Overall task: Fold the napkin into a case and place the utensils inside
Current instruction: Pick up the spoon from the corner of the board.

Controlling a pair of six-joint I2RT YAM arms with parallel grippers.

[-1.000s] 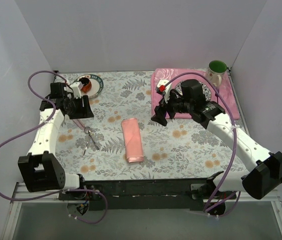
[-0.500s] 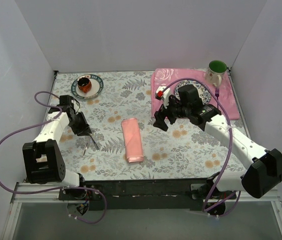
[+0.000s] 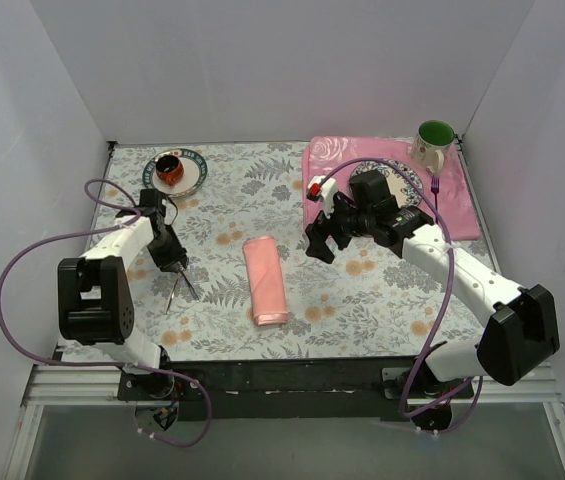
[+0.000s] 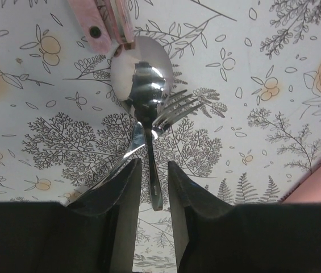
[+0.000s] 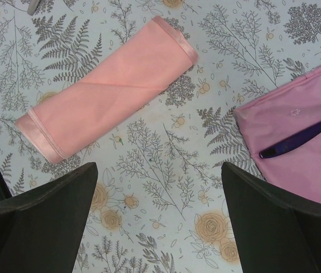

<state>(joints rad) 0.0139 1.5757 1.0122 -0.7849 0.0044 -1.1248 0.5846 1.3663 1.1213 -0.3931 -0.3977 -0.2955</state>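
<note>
Left tool [image 3: 174, 263], overhead view: lowered to the floral bench [image 3: 362, 300], with its tip on the utensils [image 3: 179, 290]. Their thin handles show on the near side of the tool. The case [image 3: 266, 280], a narrow salmon-pink oblong, lies flat on the bench to the right of this tool, between the two tools and touching neither. A small dish [image 3: 174, 172] sits beyond the left tool, near the back wall. The right tool [image 3: 320, 243] hangs just right of the far end of the case, at the left edge of a rose-patterned placemat [image 3: 462, 215]. A green-lined mug [image 3: 434, 143] stands well behind this tool, at the back corner of the placemat. Left wrist view: both fingers [image 4: 120, 216] stand close together astride the handle of the spoon [image 4: 140, 71], with a thin gap visible on each side. The handle is not clamped yet. The spoon bowl lies ahead of the tool. A fork [image 4: 174, 108] crosses the spoon's neck, and the fork handle slants away under one finger. A corner of the case shows to the right of the tool. Right wrist view: the right tool is fully spread, with nothing between its fingers. The case lies ahead and to the left of the tool, apart from it, flat on the bench with a hemmed band at each end. A placemat corner lies ahead and to the right, carrying a purple utensil handle [image 5: 296, 139].
</note>
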